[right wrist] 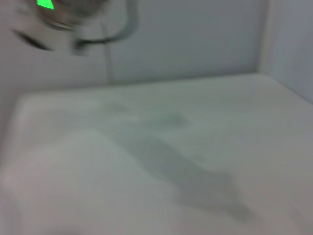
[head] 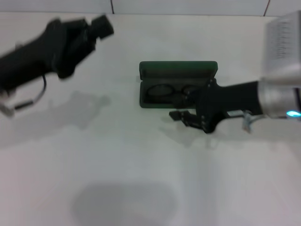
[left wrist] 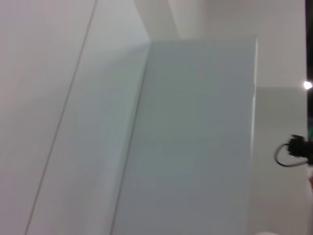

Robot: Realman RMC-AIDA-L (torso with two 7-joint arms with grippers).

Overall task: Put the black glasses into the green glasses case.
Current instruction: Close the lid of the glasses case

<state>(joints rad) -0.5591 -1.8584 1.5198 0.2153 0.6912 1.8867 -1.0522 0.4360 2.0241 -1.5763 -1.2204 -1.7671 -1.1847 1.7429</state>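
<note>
Right pincer hovers just in front of the green glasses case, at its near edge, low over the white counter; whether its fingers are parted or closed I cannot tell from where it sits, and nothing looks caught in it. That case lies open, lid tipped back on the far side, and the black glasses already rest inside its dark tray, both oval lenses showing, the end nearest the arm hidden behind the wrist. Left pincer is raised well away from the case on the opposite side, out of the work, its fingers also unreadable. Those glasses look light and thin, the frame springy but easy to bend, the lenses slick and quick to smudge, so I'd judge the bridge or the frame rim the safe place to pinch, gently. To my eye the placing seems done, with the lid not yet shut
</note>
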